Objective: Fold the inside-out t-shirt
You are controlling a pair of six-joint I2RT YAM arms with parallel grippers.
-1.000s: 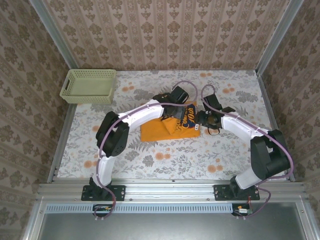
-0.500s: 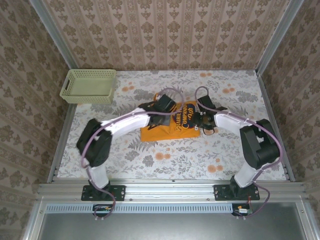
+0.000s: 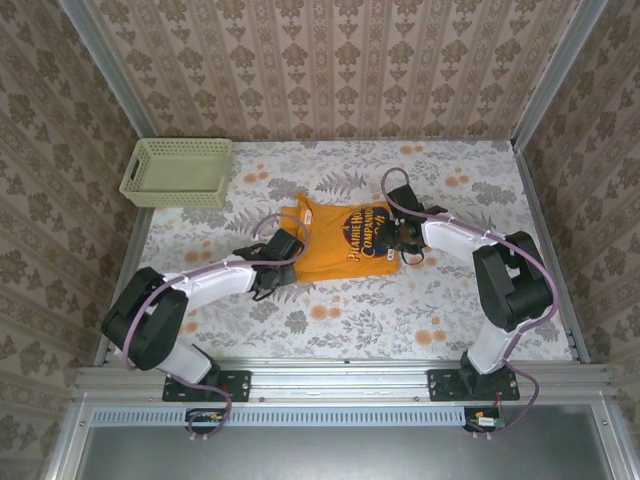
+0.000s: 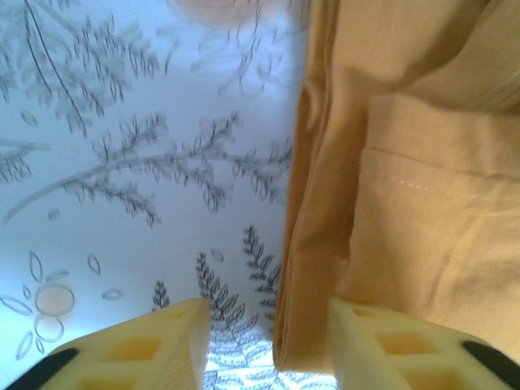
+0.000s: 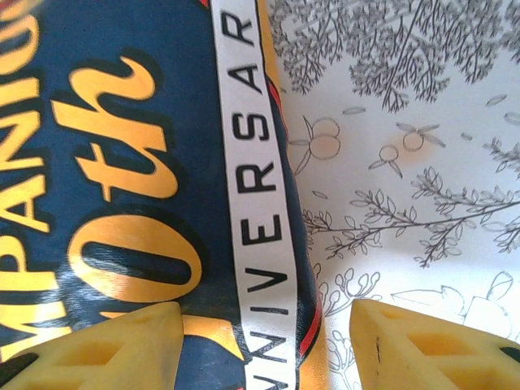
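From above, the t-shirt (image 3: 340, 240) lies print-up in the middle of the table (image 3: 450, 300), partly folded. The left gripper (image 3: 290, 258) is at its left edge and the right gripper (image 3: 398, 242) at its right.

Left wrist: jaws spread astride a plain orange hem, pinching nothing.

Right wrist: jaws spread across the print's edge, which reads "NIVERSAR" and "0th".

I'd say a fold is being set up; next, both must close on cloth.
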